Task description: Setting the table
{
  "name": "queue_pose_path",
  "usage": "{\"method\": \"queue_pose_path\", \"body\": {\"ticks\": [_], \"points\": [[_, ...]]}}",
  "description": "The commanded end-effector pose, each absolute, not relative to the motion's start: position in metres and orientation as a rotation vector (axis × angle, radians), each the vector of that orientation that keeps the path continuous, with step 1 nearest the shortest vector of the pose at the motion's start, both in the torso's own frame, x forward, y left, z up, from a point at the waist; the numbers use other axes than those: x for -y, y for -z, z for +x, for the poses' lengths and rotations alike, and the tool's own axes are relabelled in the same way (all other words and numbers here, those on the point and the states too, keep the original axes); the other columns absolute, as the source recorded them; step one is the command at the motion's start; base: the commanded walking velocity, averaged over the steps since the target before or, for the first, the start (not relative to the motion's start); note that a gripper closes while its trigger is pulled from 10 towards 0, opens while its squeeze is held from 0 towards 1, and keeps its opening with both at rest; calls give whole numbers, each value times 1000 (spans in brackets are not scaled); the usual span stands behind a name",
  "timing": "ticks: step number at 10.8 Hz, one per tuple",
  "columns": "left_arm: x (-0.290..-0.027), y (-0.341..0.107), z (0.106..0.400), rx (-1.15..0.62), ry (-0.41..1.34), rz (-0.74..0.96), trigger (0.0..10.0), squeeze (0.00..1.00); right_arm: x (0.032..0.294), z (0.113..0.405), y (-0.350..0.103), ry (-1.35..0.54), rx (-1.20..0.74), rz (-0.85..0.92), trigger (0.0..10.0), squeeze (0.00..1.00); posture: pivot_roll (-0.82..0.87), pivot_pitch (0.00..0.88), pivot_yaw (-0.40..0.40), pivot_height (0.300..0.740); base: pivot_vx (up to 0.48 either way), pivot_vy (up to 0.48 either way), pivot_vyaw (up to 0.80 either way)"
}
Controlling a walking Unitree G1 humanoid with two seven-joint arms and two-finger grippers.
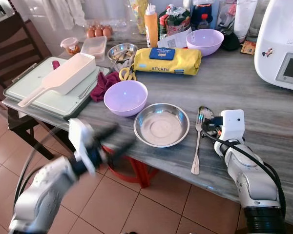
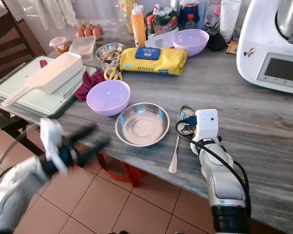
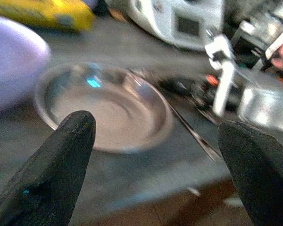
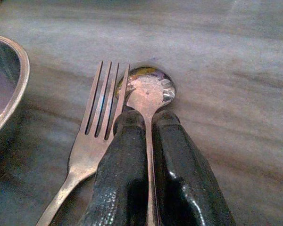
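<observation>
Right then — steel bowl (image 1: 161,125) near the table (image 1: 244,87) edge, lavender bowl (image 1: 125,97) just beyond it. Fork (image 1: 197,145) lies beside the steel bowl, tines pointing away from the robot. Right gripper (image 4: 148,123) is clamped on the spoon (image 4: 149,89), just beside the fork — bowl end forward. Left gripper (image 3: 155,141), blurred off the table's edge, fingers spread, faces the steel bowl.

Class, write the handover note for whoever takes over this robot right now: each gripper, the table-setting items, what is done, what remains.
Right gripper: shut on the spoon, at the table, beside the fork.
Left gripper: open, blurred, off the table edge, facing the steel bowl.
Done: steel bowl and fork laid on the table; fork right of the bowl.
Left: release the spoon beside the fork; a lilac bowl stands left of the steel one.
</observation>
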State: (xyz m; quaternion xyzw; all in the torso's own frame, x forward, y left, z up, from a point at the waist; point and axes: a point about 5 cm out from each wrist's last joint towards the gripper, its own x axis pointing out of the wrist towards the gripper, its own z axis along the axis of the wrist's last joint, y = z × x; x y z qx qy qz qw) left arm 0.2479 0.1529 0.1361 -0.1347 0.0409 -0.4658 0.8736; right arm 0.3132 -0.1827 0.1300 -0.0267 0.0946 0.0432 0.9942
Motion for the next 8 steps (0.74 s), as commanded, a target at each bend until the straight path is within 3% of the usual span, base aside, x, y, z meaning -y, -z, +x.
{"method": "queue_pose_path", "body": {"ticks": [1, 5, 8], "points": [[-153, -135, 243, -117, 999, -235, 10000, 0, 181, 308, -112, -91, -272, -40, 0, 0, -64, 97, 151, 740, 0, 0, 0], [-148, -128, 241, -123, 1004, -209, 10000, 0, 184, 306, -113, -77, -282, -51, 0, 0, -74, 98, 150, 740, 0, 0, 0], [-148, -118, 241, -134, 996, -209, 10000, 0, 197, 302, -121, 51, -258, -124, 0, 0, -75, 95, 152, 740, 0, 0, 0]]}}
